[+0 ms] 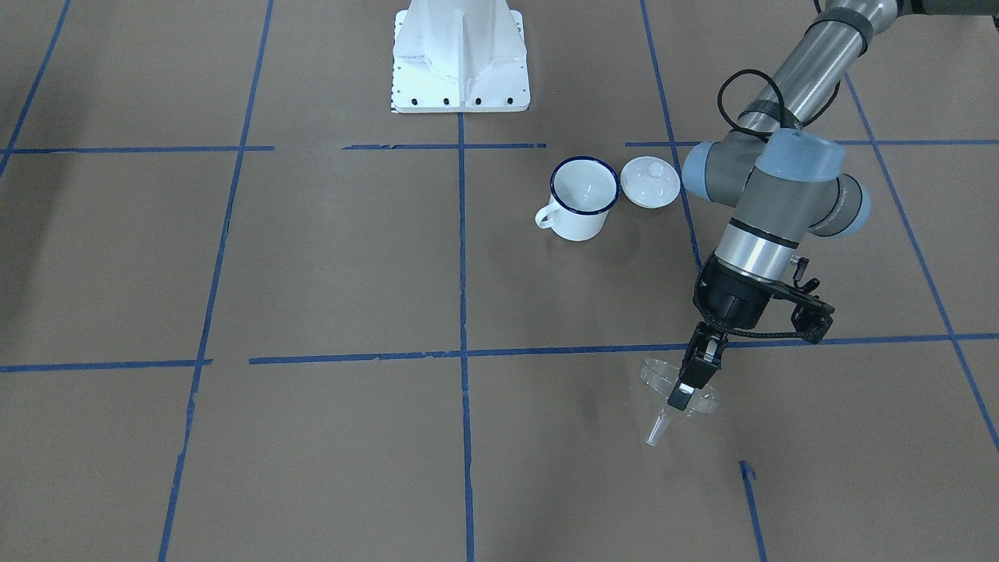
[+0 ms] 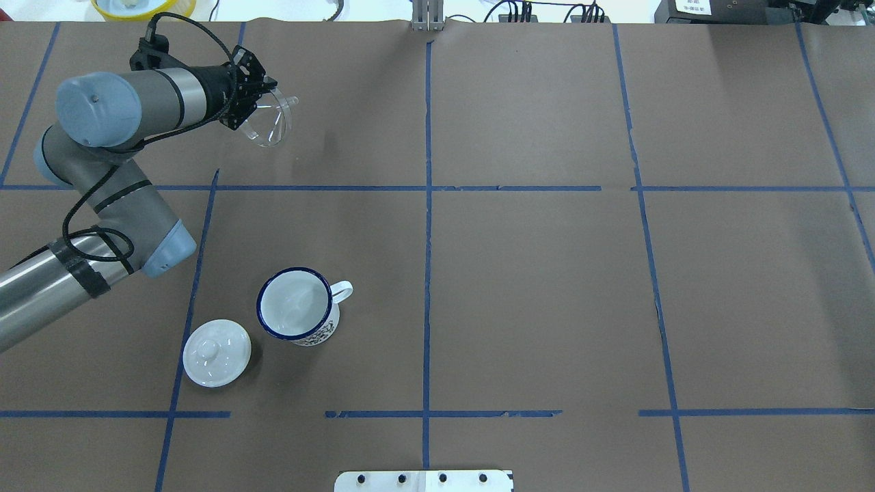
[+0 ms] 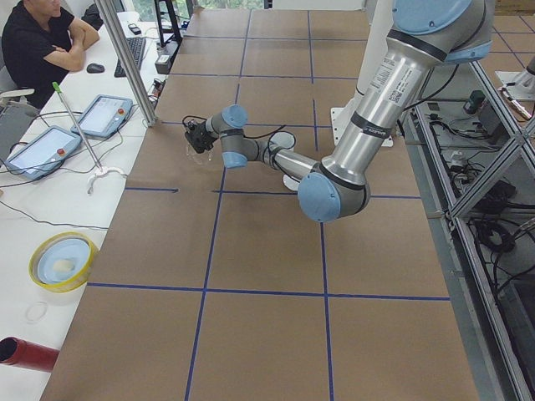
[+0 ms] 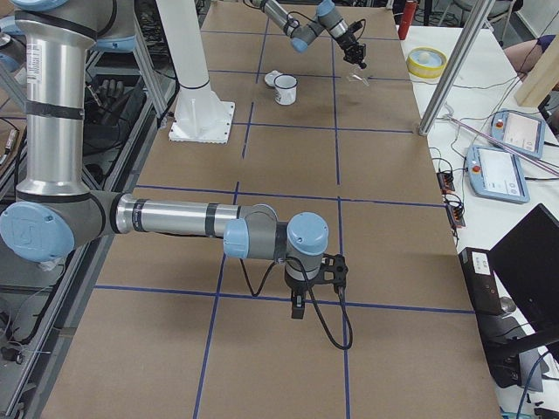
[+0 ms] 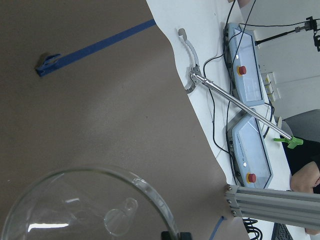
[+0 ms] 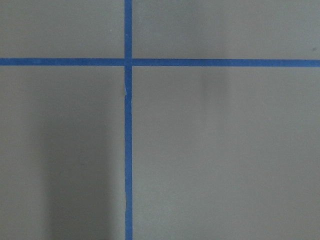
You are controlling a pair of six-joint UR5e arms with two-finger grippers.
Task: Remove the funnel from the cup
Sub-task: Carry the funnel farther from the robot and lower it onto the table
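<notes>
The clear plastic funnel [image 1: 658,428] is out of the cup and hangs tilted in my left gripper [image 1: 687,390], which is shut on its rim above the table. It also shows in the overhead view [image 2: 271,127] and, from close up, in the left wrist view [image 5: 85,205]. The cup [image 1: 581,195], a white mug with a dark blue rim, stands upright and empty well away from the gripper [image 2: 263,96]. It also shows in the overhead view [image 2: 297,311]. My right gripper [image 4: 297,307] hangs low over bare table far from both. I cannot tell if it is open or shut.
A white domed lid with a knob [image 2: 217,352] lies beside the cup. The table's far edge lies just beyond the funnel, with control tablets [image 5: 250,150] and cables past it. The robot's white base [image 1: 460,55] stands midway along one edge of the table.
</notes>
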